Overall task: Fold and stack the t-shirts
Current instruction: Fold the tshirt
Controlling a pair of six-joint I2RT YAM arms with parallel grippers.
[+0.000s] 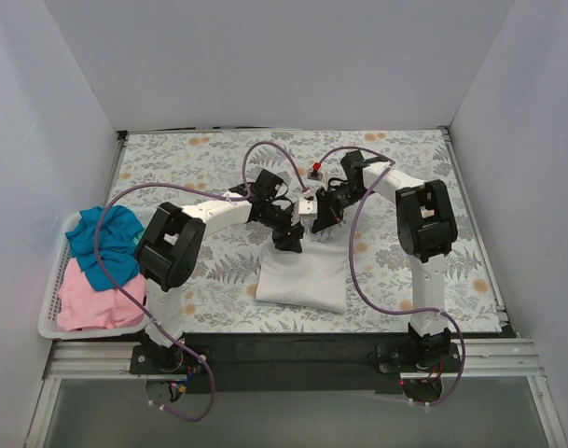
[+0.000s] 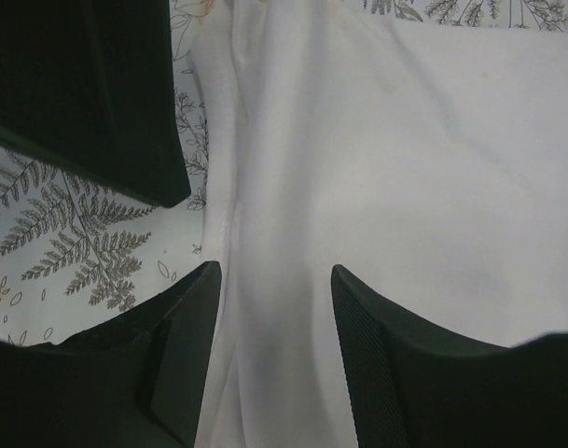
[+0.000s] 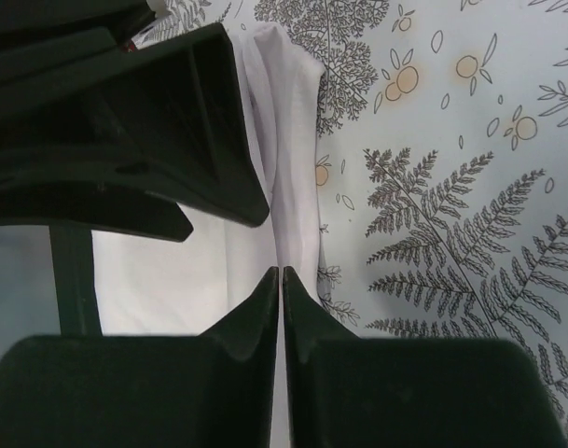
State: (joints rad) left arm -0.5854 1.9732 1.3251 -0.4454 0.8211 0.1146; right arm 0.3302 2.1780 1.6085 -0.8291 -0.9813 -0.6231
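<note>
A white t-shirt lies partly folded on the floral table cover, near the front middle. My left gripper hangs over its far edge with jaws open, straddling a raised fold of the white cloth without closing on it. My right gripper is just to its right, shut on the shirt's far edge fold, which runs up from the fingertips. A teal-blue t-shirt and a pink t-shirt lie bundled in the basket on the left.
The white slotted basket stands at the table's left edge. The two grippers sit close together: the right gripper's black body fills the left wrist view's upper left. White walls enclose the table on three sides.
</note>
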